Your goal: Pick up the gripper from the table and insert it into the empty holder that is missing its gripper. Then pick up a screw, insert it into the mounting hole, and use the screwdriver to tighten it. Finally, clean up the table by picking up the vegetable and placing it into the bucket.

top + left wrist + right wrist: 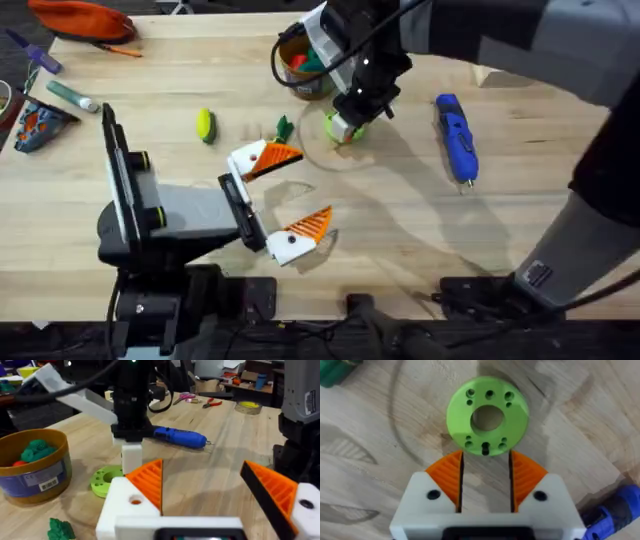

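The blue screwdriver [455, 137] lies flat on the wooden counter [420, 230], right of centre, its long axis running from the far side toward the near side and its thin metal tip pointing toward the near edge. Just to its left, the right hand [485, 491] hangs over a green disc with holes [487, 416], its white fingers with orange ribbed pads [449, 477] parted and gripping nothing, the tips just short of the disc's rim. Beyond the disc stands the mustard-yellow bucket [31, 466], upright, with green and red items inside. The left hand [283, 195] sits near the counter's middle, wide open and empty, its two white-and-orange fingers well apart. A small green vegetable [60, 529] lies beside it, and a yellow-green piece [204, 125] rests farther left.
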You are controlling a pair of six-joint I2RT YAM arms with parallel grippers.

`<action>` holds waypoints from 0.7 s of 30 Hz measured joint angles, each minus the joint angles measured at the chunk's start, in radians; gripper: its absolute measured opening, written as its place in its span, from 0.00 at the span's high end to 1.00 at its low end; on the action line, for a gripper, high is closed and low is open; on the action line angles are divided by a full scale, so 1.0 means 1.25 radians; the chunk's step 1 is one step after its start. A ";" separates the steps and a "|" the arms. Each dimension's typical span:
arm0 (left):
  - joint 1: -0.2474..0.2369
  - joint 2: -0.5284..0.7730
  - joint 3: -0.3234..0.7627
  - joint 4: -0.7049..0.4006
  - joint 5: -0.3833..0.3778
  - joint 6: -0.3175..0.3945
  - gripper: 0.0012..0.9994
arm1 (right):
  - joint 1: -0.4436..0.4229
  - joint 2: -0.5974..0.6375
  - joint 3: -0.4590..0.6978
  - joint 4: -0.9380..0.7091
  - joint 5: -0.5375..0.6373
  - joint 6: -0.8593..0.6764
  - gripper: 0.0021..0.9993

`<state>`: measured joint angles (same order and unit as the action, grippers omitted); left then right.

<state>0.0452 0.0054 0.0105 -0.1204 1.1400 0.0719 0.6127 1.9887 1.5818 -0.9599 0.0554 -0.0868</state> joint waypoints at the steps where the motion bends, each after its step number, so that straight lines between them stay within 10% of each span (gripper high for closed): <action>1: 0.000 0.000 0.000 0.000 0.000 0.000 0.01 | 0.001 0.004 0.000 0.002 0.000 0.000 0.55; 21: 0.000 0.000 0.000 0.000 0.000 0.000 0.01 | 0.003 0.022 0.001 0.017 0.001 0.000 0.71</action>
<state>0.0452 0.0052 0.0105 -0.1204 1.1400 0.0719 0.6163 2.0160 1.5826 -0.9383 0.0563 -0.0872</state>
